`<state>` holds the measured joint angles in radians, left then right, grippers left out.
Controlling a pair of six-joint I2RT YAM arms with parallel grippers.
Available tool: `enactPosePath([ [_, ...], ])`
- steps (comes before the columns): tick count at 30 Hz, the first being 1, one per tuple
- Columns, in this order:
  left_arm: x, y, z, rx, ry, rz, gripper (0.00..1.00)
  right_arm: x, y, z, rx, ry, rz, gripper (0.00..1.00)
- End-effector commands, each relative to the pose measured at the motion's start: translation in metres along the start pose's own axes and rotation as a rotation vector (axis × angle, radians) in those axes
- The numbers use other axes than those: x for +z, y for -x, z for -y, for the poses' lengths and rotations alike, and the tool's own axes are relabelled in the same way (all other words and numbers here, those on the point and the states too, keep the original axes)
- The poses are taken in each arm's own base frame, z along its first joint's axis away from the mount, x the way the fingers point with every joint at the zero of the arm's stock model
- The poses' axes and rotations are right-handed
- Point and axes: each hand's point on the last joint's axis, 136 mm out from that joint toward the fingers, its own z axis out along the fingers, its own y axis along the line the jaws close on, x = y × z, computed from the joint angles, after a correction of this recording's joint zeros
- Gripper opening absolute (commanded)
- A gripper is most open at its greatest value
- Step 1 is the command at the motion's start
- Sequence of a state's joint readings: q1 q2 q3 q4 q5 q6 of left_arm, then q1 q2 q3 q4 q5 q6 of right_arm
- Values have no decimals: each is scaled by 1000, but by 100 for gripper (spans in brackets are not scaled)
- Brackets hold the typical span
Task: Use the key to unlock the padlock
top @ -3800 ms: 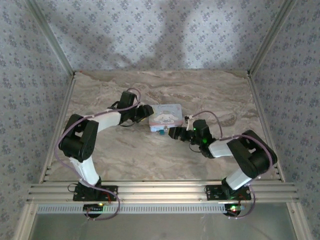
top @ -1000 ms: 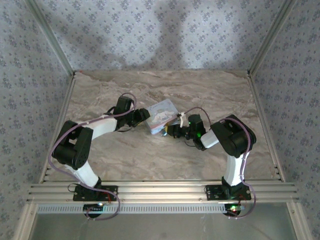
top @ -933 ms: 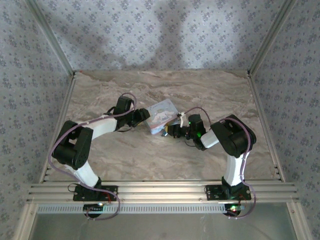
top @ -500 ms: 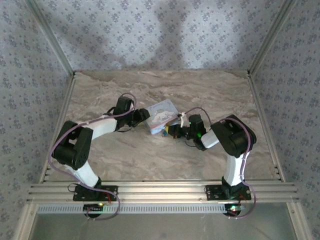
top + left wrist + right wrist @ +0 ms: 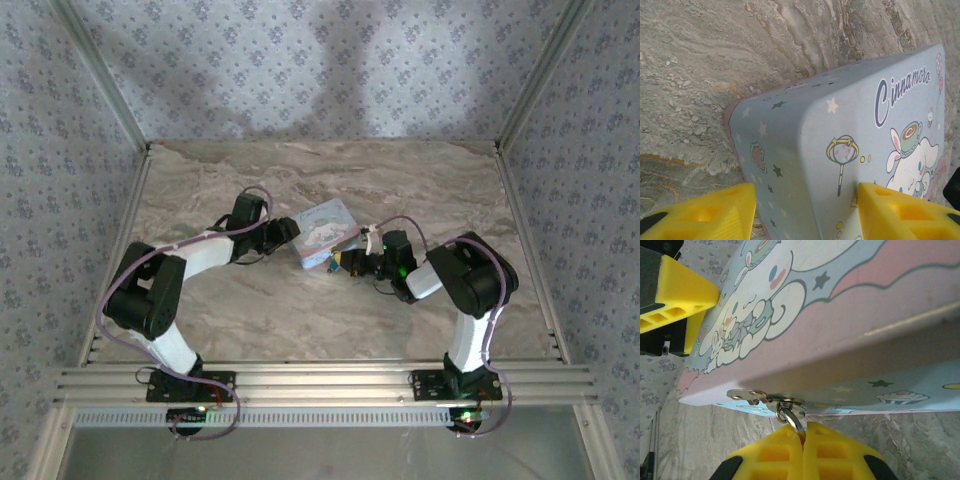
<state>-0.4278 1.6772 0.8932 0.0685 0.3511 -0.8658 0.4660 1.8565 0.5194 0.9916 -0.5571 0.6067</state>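
- The right tool (image 5: 803, 434) has its yellow fingers pressed together on the padlock (image 5: 790, 417). The thin silvery shackle loop hangs from the hasp (image 5: 762, 397), and the body is hidden.
- The hasp sits on a cartoon-printed tin box (image 5: 850, 305).
- The left tool's yellow fingers are parted at the tin's left end.
- A marbled surface (image 5: 920, 450) lies beneath.

Left gripper (image 5: 296, 234) and right gripper (image 5: 339, 264) crowd the tin (image 5: 326, 228) from either side — the bare table (image 5: 300, 170) lies open behind it and nearer us.
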Motion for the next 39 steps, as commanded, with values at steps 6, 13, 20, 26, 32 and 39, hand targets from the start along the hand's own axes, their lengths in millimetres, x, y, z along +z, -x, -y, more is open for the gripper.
enactPosePath([
  [6, 3, -32, -41, -39, 135, -87, 55, -6, 32, -11, 35, 13, 100, 4],
  [13, 4, -32, -41, -39, 134, -86, 57, -12, 44, -10, 57, -6, 147, 4],
  [20, -1, -26, -32, -32, 111, -67, 62, -20, 41, -1, 52, -62, 145, 4],
  [26, -12, -14, -14, -16, 74, -38, 68, -34, 40, -1, 27, -110, 132, 4],
  [32, -35, 3, 8, 29, 44, 29, 76, -55, 44, -10, -59, -167, 117, 4],
  [39, -83, 28, 22, 108, 50, 228, 85, -91, 45, -30, -137, -260, 47, 5],
])
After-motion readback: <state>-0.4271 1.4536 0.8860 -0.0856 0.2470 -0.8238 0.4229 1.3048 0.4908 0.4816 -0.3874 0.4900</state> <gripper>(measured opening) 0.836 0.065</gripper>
